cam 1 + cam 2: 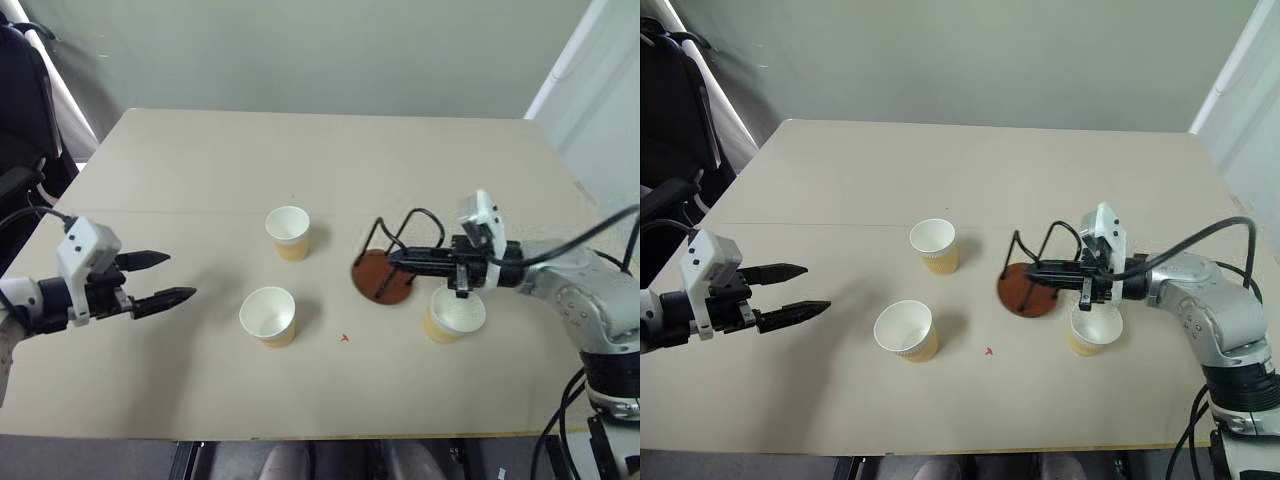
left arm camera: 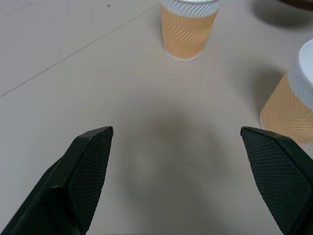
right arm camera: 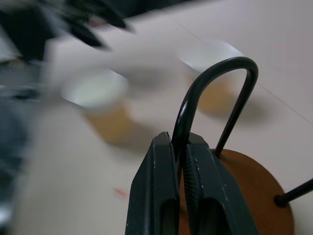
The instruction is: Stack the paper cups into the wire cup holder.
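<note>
The left hand (image 1: 165,280) hovers over the table (image 1: 200,160) with its two fingers spread wide and nothing between them. Ahead of its tips, toward the robot's right, stand two paper cups: the near cup (image 1: 268,316) lies almost straight along the line the fingers point, and the far cup (image 1: 288,233) sits beyond it, a little further from the robot. Both are upright, mouths up, well apart from each other.

Further right is the wire cup holder (image 1: 385,275). It looks tipped, its disc base facing partly up and toward the camera, with the loops reaching toward the right hand (image 1: 1032,270). That hand's fingers are pressed together, pinching one black wire loop. The third cup (image 1: 454,315) stands upright just beneath the right hand's wrist.

Judging by this, the holder must be set flat on its base first; then the left hand is nearer the two open cups.
</note>
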